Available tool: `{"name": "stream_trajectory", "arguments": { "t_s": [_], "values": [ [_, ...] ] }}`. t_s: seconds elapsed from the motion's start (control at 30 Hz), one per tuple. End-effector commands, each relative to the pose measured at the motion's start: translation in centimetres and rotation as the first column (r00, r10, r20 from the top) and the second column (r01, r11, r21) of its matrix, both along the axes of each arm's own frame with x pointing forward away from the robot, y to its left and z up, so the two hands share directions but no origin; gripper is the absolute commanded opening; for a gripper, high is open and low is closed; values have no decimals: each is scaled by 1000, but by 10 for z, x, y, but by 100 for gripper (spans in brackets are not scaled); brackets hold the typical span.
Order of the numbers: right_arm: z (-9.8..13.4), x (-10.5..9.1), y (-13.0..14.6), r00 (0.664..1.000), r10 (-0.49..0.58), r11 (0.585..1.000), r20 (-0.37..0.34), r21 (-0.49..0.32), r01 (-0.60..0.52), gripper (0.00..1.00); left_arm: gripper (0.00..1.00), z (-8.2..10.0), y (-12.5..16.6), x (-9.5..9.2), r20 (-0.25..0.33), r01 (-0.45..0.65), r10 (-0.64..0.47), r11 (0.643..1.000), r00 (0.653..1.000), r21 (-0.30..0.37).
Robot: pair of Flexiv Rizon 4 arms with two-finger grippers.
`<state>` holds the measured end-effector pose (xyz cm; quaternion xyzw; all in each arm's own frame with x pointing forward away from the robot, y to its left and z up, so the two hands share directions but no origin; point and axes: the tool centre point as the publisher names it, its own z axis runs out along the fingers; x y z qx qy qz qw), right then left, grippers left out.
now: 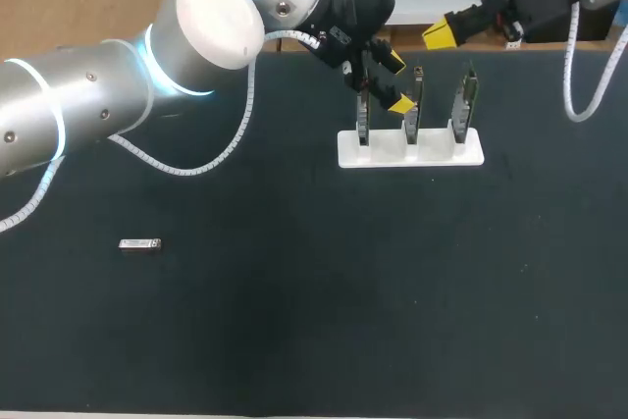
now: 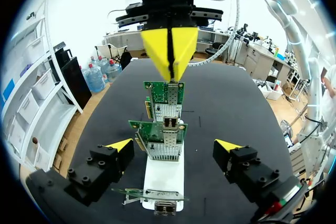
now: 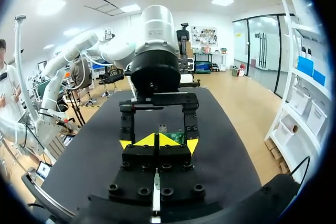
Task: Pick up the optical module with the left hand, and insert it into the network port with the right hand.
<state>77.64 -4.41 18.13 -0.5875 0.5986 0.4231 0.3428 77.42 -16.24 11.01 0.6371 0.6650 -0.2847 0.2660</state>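
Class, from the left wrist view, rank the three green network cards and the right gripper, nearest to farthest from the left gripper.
1. Near card, low between the open jaws.
2. Middle card, just ahead on the white rack.
3. Far card, at the rack's far end.
4. Right gripper, beyond the whole row, tips together.

I see the optical module (image 1: 139, 244) lying near left on the bench (image 1: 294, 340), well apart from the card stand (image 1: 410, 149) far right of centre; my left hand (image 1: 396, 82) hangs over its left end.
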Motion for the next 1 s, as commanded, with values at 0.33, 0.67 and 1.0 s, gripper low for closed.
{"name": "stream_trajectory", "arguments": {
  "t_s": [0.33, 0.67, 1.0],
  "values": [
    [2, -13, -47, 1000, 22, 1000, -5, -1, -22, 0, 100, 1, -1, 1, -3, 0, 0, 1000, 1000, 6],
    [-4, -17, -75, 1000, -3, 1000, 4, -13, 3, 0, 100, 1, -1, 1, -3, 0, 0, 1000, 1000, 6],
    [-13, -13, -93, 999, -40, 999, 8, -18, 40, 0, 100, 1, -1, 1, -3, 0, 0, 1000, 1000, 6]
  ]
}}
